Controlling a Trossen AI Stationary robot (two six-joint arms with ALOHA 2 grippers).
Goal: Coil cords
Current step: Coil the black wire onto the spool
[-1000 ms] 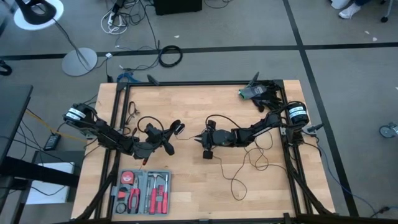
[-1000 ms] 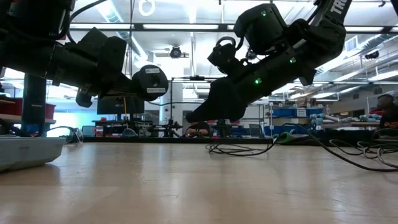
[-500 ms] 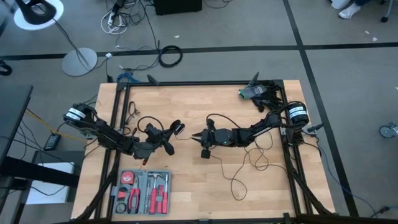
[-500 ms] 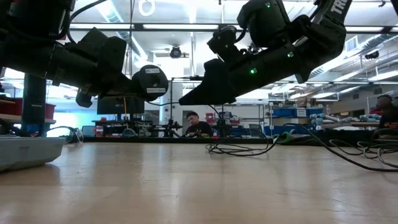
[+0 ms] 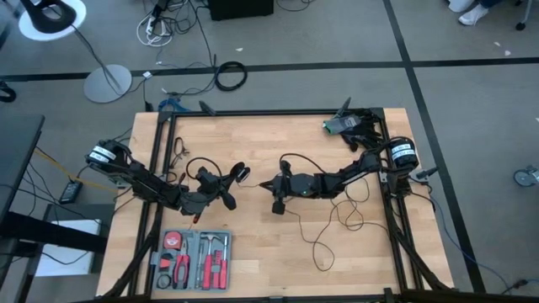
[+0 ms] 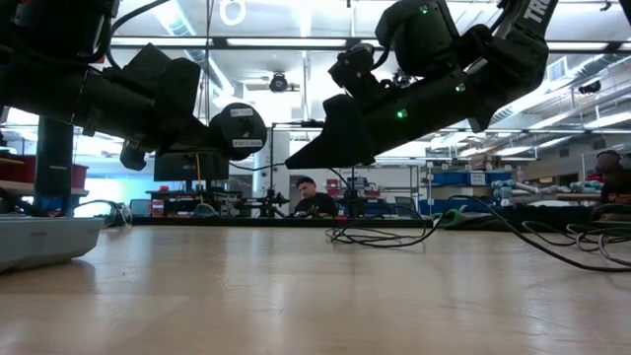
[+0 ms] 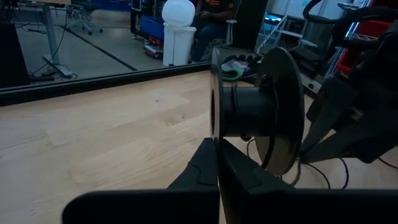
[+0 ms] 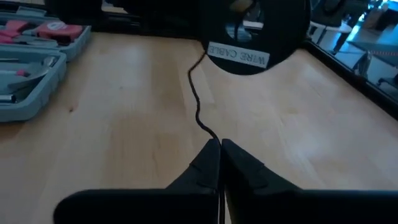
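- While both dark arms reach inward over the pale wooden table (image 5: 253,252), the left gripper (image 5: 226,192) is clenched on a round black plastic spool (image 7: 258,118) held clear of the tabletop.
- The right gripper (image 5: 274,190), raised near the table's middle, has its fingers (image 8: 211,158) pinched together on the thin black cord (image 8: 198,106), which runs from them to the spool.
- More cord (image 5: 333,225) lies in loose loops under the right arm.
- Beyond the table, a person (image 6: 314,200) sits in a workshop room.
- A grey tool case (image 5: 192,259) at the table's near left edge holds red-handled tools.
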